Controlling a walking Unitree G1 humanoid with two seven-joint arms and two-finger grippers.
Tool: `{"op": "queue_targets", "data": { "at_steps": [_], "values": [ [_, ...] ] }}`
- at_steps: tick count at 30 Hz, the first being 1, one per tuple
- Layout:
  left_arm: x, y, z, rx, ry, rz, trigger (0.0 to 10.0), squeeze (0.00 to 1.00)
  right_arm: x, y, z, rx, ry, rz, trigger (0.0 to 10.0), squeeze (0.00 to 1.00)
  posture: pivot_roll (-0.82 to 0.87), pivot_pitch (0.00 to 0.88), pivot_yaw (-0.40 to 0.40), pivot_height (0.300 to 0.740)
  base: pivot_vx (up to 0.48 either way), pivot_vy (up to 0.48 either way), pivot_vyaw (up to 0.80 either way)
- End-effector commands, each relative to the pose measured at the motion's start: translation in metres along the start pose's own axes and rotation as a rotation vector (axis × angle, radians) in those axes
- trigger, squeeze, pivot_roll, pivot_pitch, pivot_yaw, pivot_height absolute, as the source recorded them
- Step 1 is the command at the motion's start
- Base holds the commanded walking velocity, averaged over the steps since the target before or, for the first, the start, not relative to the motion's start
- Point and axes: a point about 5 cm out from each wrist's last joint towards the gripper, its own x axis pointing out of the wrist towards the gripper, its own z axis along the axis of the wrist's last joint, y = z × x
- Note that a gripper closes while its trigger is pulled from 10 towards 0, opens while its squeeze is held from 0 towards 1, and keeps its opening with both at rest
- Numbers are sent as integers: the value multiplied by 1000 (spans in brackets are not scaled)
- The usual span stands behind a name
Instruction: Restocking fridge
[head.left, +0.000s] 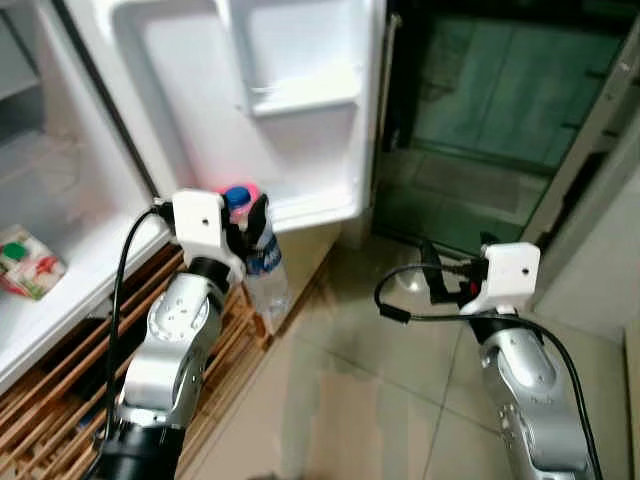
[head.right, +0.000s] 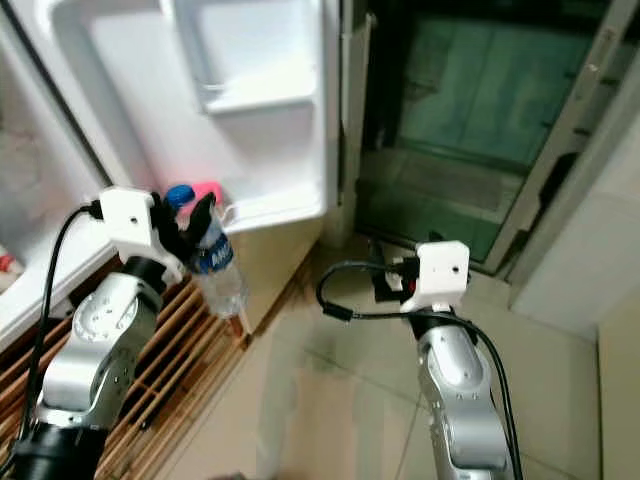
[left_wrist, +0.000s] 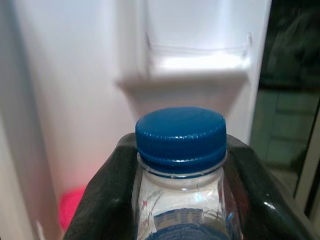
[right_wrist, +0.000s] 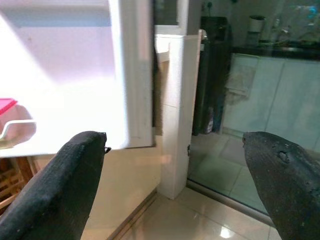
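My left gripper (head.left: 245, 225) is shut on a clear water bottle (head.left: 264, 268) with a blue cap and a blue label. It holds the bottle upright by the neck, just in front of the lower shelf (head.left: 312, 210) of the open white fridge door (head.left: 190, 90). In the left wrist view the blue cap (left_wrist: 181, 132) sits between the two black fingers (left_wrist: 107, 200). A pink item (head.left: 251, 189) lies in that lower shelf behind the bottle. My right gripper (right_wrist: 175, 145) is open and holds nothing, hanging over the tiled floor to the right of the door.
The fridge interior at left has a red, green and white carton (head.left: 30, 265) on its shelf. A wooden slatted rack (head.left: 60, 390) lies below it. An upper door bin (head.left: 305, 95) is above. A dark glass door (head.left: 500, 110) stands at the right, with tiled floor (head.left: 370, 400) in front.
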Motion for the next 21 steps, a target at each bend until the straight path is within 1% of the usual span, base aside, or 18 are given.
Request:
{"op": "queue_targets", "data": {
  "at_steps": [1, 3, 4, 5, 6, 7, 9, 12, 13, 17, 21],
  "values": [
    [8, -6, 41, 5, -183, -44, 10000, 0, 2, 3, 2, 0, -16, 5, 10000, 0, -133, 0, 82, 740, 480, 0, 0],
    [11, -9, 61, -6, -269, -57, 10000, 0, 1, 4, 1, 2, -17, 8, 10000, 0, -131, 0, 83, 740, 480, 0, 0],
    [11, -9, 61, -6, -269, -57, 10000, 0, 1, 4, 1, 2, -17, 8, 10000, 0, -131, 0, 83, 740, 480, 0, 0],
    [15, -8, 73, -26, -318, -53, 10000, 0, 1, 4, 1, 2, -19, 12, 10000, 0, -131, 0, 86, 740, 458, 0, 0],
    [17, -7, 78, -33, -337, -52, 10000, 0, 1, 4, 1, 4, -21, 16, 10000, 0, -131, 0, 86, 740, 450, 0, 0],
    [18, -7, 81, -37, -347, -51, 10000, 0, 1, 5, 1, 5, -22, 19, 10000, 0, -131, 0, 86, 740, 0, 0, 0],
    [23, -11, 87, -27, -364, -78, 10000, 0, 2, 6, 2, 6, -26, 27, 10000, 0, -130, 0, 87, 740, 0, 0, 0],
    [25, -13, 88, -24, -364, -91, 10000, 0, 2, 7, 2, 6, -28, 30, 10000, 0, -130, 0, 87, 740, 0, 0, 0],
    [27, -14, 87, -23, -354, -95, 10000, 0, 2, 8, 2, 4, -30, 33, 10000, 0, -130, 0, 89, 740, 0, 0, 0],
    [30, -12, 78, -59, -301, -85, 10000, 0, 2, 9, 5, -14, -49, 40, 10000, 0, -140, 0, 99, 740, 0, 0, 0],
    [29, -12, 74, -69, -288, -89, 10000, 0, 0, 8, 4, -14, -43, 38, 10000, 0, -142, 0, 96, 740, 0, 0, 678]
  ]
}}
